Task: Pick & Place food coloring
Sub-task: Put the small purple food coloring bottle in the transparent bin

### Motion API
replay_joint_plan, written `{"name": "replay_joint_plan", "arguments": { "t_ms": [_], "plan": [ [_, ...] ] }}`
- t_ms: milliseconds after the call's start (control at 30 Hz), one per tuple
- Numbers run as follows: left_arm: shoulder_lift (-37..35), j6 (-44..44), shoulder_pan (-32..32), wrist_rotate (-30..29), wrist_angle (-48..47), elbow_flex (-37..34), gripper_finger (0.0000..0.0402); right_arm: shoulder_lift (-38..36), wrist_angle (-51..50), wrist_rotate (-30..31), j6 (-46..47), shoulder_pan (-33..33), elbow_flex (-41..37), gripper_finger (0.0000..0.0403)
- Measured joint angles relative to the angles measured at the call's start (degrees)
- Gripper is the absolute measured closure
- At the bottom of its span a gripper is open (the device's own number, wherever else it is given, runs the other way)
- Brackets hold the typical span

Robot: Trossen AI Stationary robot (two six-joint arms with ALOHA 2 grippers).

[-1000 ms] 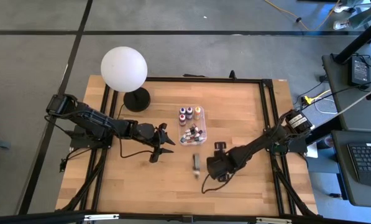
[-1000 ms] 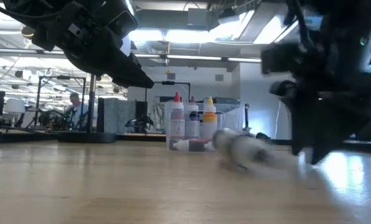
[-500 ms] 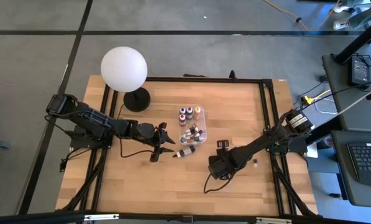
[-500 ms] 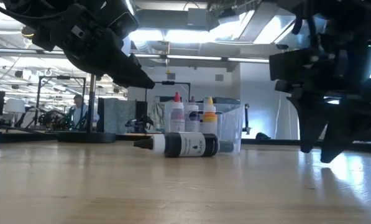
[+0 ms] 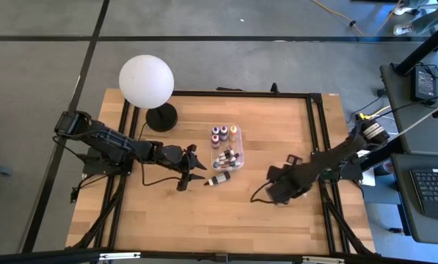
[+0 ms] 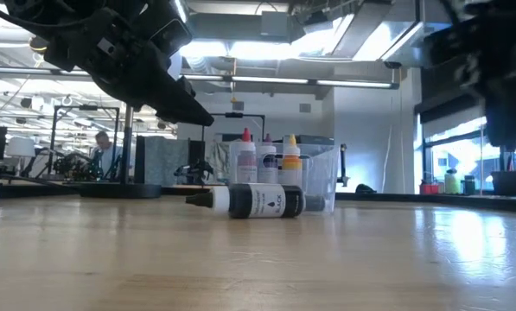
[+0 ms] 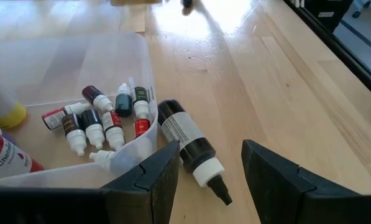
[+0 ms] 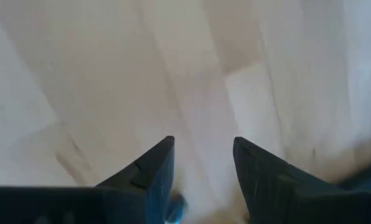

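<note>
While both arms hang above the wooden table, nothing is gripped.

Dark bottle: a dark cylindrical dropper bottle with a white label and black pointed tip lies on its side on the bare wood, touching or just beside the box's corner on the side toward the table's front edge; in the left wrist view its base rests against the box wall.

Clear box: a clear rectangular plastic box sits near the table's middle, closer to the back edge.

Small bottles: tiny dark and red dropper bottles with white caps lie heaped inside the box.

Upright bottles: taller red, purple and yellow bottles stand in the box's far end.

Left gripper: hovers just beside the lying bottle, on its left; fingers parted, empty.

Right gripper: over bare wood toward the table's right edge, well apart from the box; fingers parted narrowly, empty.

Lamp: a big white globe lamp on a black round base stands at the back left corner.
</note>
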Motion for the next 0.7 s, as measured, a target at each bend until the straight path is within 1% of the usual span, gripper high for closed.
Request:
{"name": "replay_joint_plan", "arguments": {
  "t_ms": [100,167,333,467,533,633,700],
  "plan": [
    [0.0,0.0,0.0,0.0,-0.2,0.0,0.0231,-1.0,-3.7,-2.1,6.6,0.6,0.0,0.0230],
    [0.0,0.0,0.0,0.0,-0.2,0.0,0.0231,-0.9,-5.6,-2.9,9.4,1.2,0.0,0.0216],
    [0.0,0.0,0.0,0.0,-0.2,0.0,0.0231,-0.8,-10.6,-3.8,15.7,2.4,-0.6,0.0150],
    [0.0,0.0,0.0,0.0,-0.2,0.0,0.0231,-0.8,-10.5,-4.8,16.3,4.1,-2.0,0.0104],
    [0.0,0.0,0.0,0.0,-0.2,0.0,0.0231,-0.8,-10.4,-7.3,20.6,4.5,-2.8,0.0092],
    [0.0,0.0,0.0,0.0,-0.2,0.0,0.0231,-0.8,-11.8,-12.2,31.5,4.5,-5.7,0.0084],
    [0.0,0.0,0.0,0.0,-0.2,0.0,0.0231,-0.8,-10.6,-14.7,33.6,4.5,-8.8,0.0084]
  ]
}}
